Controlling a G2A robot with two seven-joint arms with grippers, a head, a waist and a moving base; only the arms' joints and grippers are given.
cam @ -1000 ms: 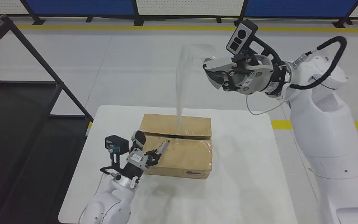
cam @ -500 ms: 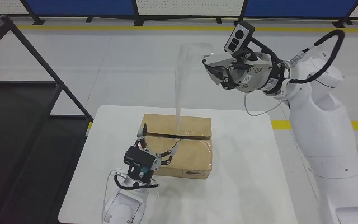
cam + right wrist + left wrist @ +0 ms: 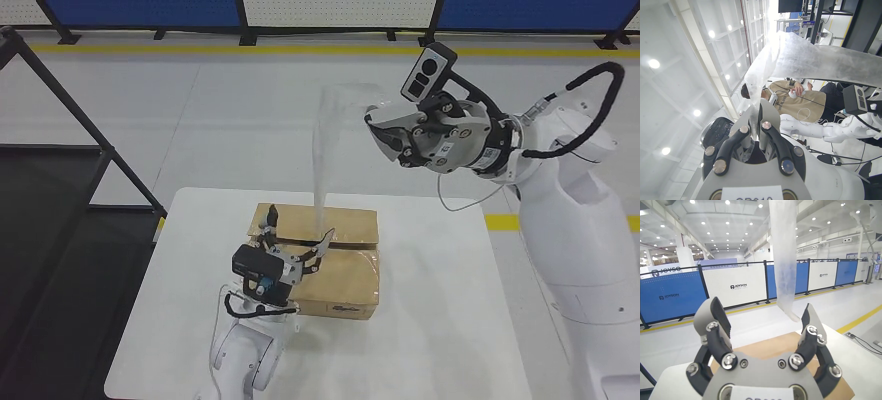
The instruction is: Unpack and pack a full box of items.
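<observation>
The right end effector (image 3: 755,111) pinches a translucent film (image 3: 330,150) hanging down, its lower end free, above the cardboard box (image 3: 345,285) on the counter (image 3: 440,320), where the left end effector (image 3: 762,306) hovers spread wide.

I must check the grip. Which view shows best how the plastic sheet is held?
The right wrist view: the right claw is shut on the edge of the plastic sheet. The top view shows the sheet hanging over the box; the left wrist view, its lower end.
</observation>
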